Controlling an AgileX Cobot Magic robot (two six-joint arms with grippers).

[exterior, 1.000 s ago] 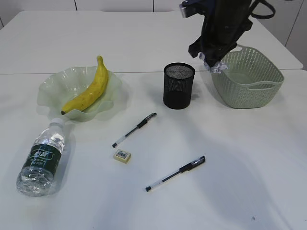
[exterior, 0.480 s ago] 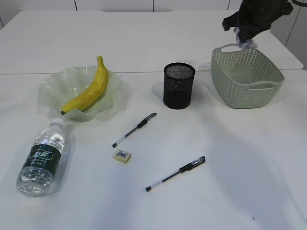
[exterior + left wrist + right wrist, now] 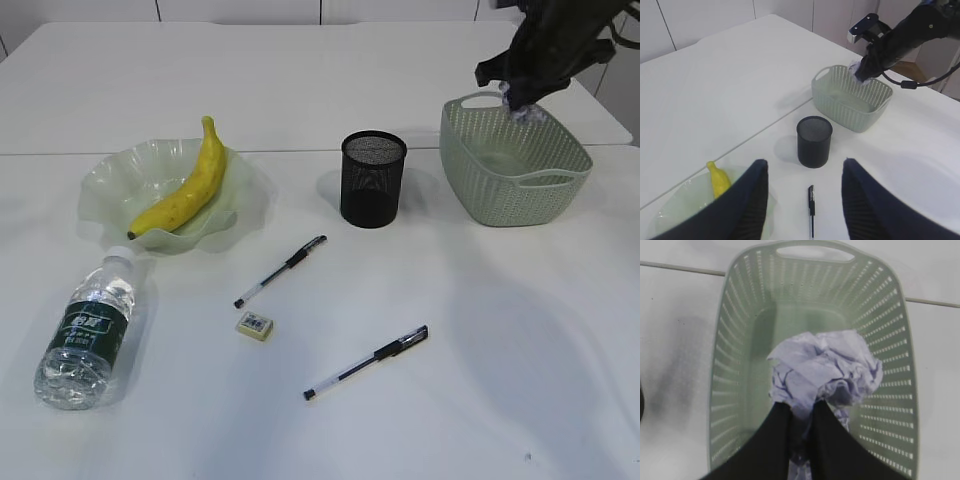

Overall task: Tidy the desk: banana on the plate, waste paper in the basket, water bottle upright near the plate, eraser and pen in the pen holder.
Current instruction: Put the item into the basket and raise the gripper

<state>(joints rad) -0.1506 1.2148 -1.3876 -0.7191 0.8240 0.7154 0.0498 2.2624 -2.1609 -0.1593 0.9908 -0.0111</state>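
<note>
Holding crumpled white waste paper (image 3: 822, 371) pinched between nearly closed fingers, right gripper (image 3: 801, 412) hangs above pale green woven plastic basket (image 3: 740, 340). Risk: paper snags on a finger at release, or bounces over the rim.

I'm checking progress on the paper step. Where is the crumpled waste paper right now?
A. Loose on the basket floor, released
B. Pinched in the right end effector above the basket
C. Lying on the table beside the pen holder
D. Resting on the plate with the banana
B: the right wrist view shows the crumpled waste paper pinched in the right end effector, hanging over the open green basket, not yet dropped.
</note>
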